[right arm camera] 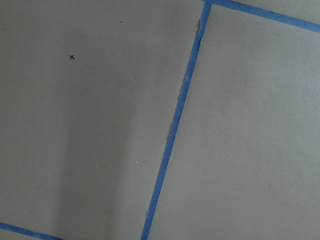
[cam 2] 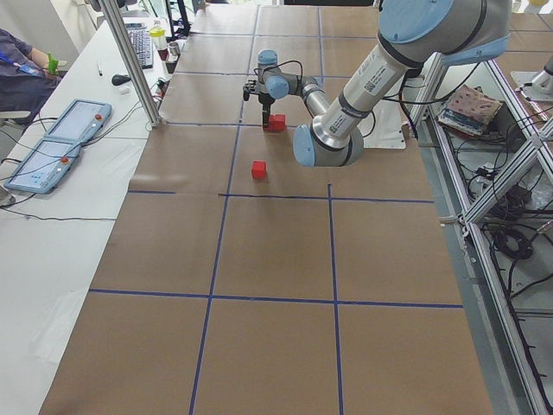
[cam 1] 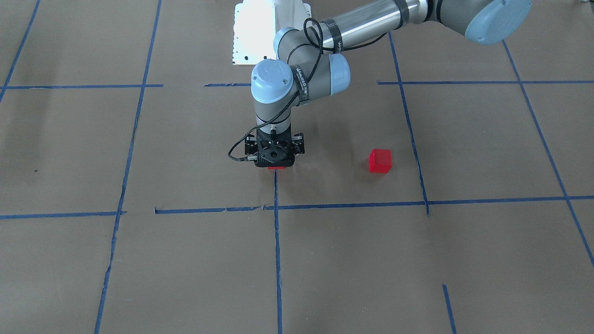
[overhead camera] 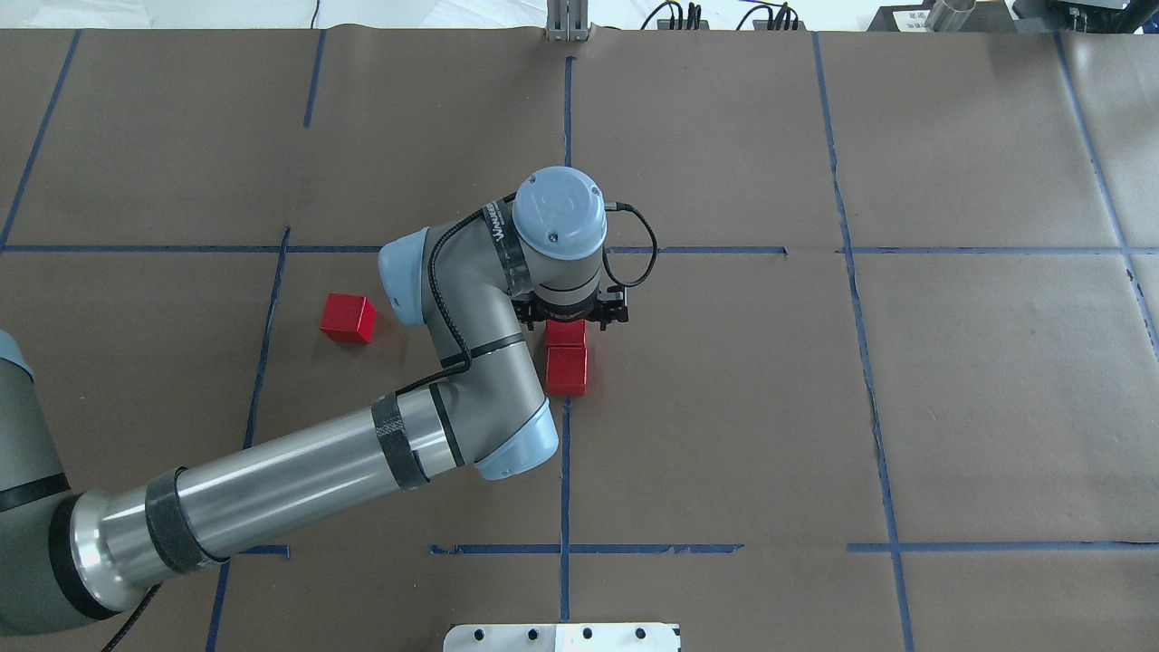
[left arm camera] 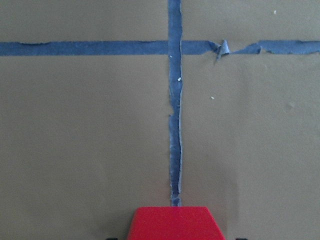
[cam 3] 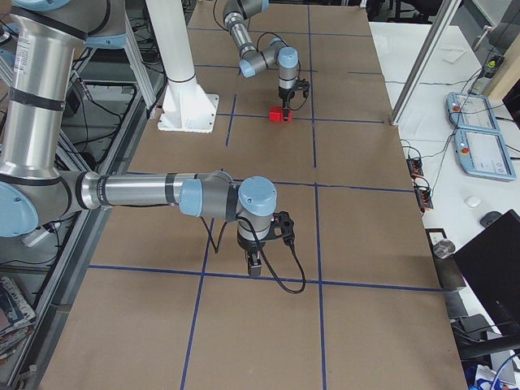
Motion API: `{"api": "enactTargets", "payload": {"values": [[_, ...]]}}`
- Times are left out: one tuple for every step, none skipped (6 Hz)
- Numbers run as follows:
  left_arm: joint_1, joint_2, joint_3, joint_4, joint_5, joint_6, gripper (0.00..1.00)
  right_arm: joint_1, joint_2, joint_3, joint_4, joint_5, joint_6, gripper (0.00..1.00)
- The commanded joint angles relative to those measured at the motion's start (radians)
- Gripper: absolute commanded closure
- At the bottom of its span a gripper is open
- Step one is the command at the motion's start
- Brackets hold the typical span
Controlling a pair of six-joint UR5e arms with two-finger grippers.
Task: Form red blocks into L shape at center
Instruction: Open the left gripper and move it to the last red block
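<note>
The left gripper (cam 1: 274, 163) stands upright over the centre block (overhead camera: 566, 333) with a jaw on either side; they merely straddle it and do not clamp it. A lift with a jaw rubbing could twist that cube off line. It could also nudge the neighbour block (overhead camera: 567, 370), seemingly touching at its 6 o'clock in the overhead view. The stray block (overhead camera: 347, 318) sits well apart at 9 o'clock, and bringing it in risks bumping the pair. The far-off right gripper (cam 3: 255, 265) is open.
</note>
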Motion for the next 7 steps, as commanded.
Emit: {"api": "enactTargets", "payload": {"values": [[-0.082,0.006,-0.063,0.061,-0.079,0.006,0.00,0.000,0.000,-0.001,-0.001,-0.002,-0.001,0.00],[-0.127,0.055,-0.141,0.110,-0.128,0.061,0.00,0.000,0.000,-0.001,-0.001,0.000,0.001,0.00],[-0.166,0.186,-0.266,0.135,-0.132,0.154,0.00,0.000,0.000,-0.003,-0.001,0.000,-0.001,0.00],[-0.231,0.287,-0.327,0.136,-0.177,0.256,0.00,0.000,0.000,-0.003,-0.001,-0.002,-0.001,0.00],[-0.280,0.374,-0.361,0.108,-0.205,0.400,0.00,-0.001,0.002,-0.004,-0.001,-0.002,0.004,0.00],[-0.288,0.467,-0.372,0.030,-0.204,0.411,0.00,-0.002,0.003,-0.004,-0.001,0.000,0.004,0.00],[-0.282,0.536,-0.358,-0.090,-0.202,0.402,0.00,-0.002,0.003,-0.004,-0.001,0.000,0.004,0.00]]}}
